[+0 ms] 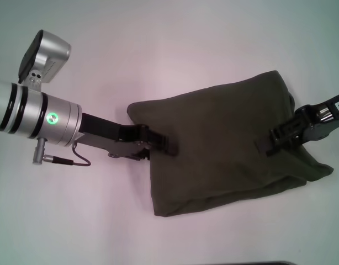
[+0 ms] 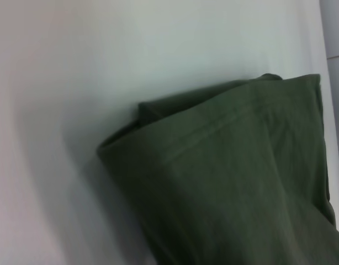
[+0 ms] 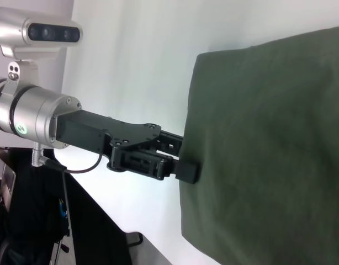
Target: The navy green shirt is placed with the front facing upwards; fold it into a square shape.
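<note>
Late in the fold, by the look of it: navy green shirt [image 1: 224, 143] already gathered into a thick, roughly square packet on the white surface [image 1: 103, 221], lying between the two pincers; no lettering or neck label in sight. Left pincer [image 1: 165, 144] at the packet's left edge, fingers [image 3: 187, 170] over the cloth border, still open and only now closing on the navy green shirt; packet stretching away from it toward the other arm. Right pincer [image 1: 271, 141] set on top of the fabric at the opposite side, near the right edge; whether open or closed, cannot tell.

Step in hand, judged: settling or finishing the last fold. Next move probably calls for letting go cleanly without dragging the layers, then pressing the looser corners square; right-hand corner beyond the right pincer bulging outward, far-left corner rumpled.

Material: soft matte cotton knit, dark olive, no sheen; several stacked layers visible at the edge beside the left pincer in its wrist view, with a faint stitched hem line running across the top layer; rounded, puffy fold edges rather than crisp creases; surface smooth, pale, featureless.
</note>
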